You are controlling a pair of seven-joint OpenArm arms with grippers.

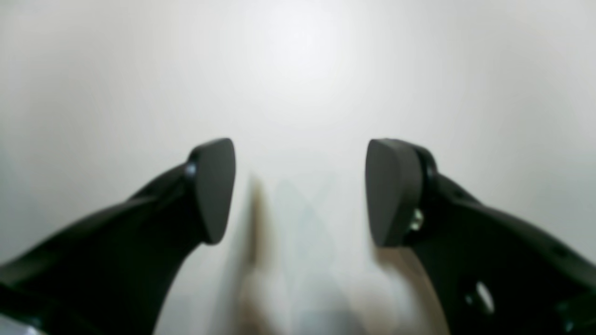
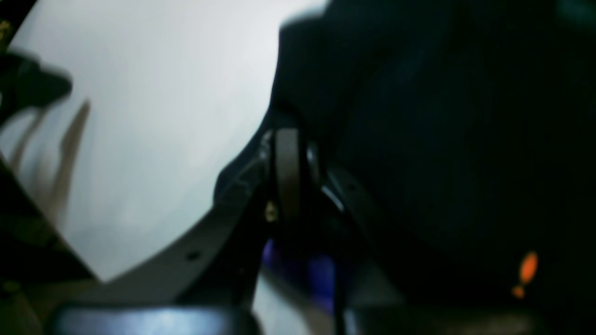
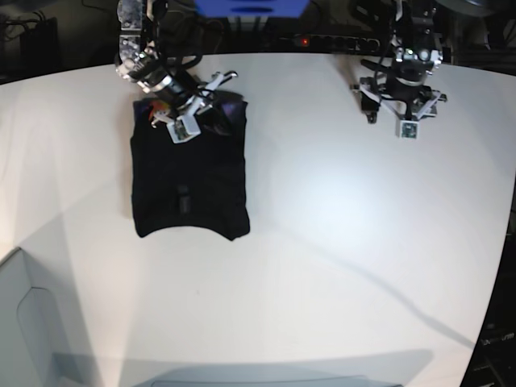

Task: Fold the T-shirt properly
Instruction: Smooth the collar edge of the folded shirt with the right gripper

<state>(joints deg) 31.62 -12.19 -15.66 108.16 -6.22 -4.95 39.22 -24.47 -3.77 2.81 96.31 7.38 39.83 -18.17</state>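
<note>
Right claw (image 2: 288,177) is pinched on the black T-shirt (image 3: 189,181); left claw (image 1: 300,190) gapes wide, empty, above the table (image 3: 339,242).

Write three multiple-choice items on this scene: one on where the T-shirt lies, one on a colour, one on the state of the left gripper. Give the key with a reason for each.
1. In the base view, where does the T-shirt lie on the table?
A. left part
B. centre
C. right edge

2. What colour is the T-shirt's cloth?
A. white
B. black
C. red

3. How does the left gripper stand?
A. shut on cloth
B. shut on nothing
C. open, holding nothing

Key: A, it lies below the right gripper on that view's left side; B, the folded cloth is black on the white table; C, the left wrist view shows its pads apart with only bare table between.
</note>
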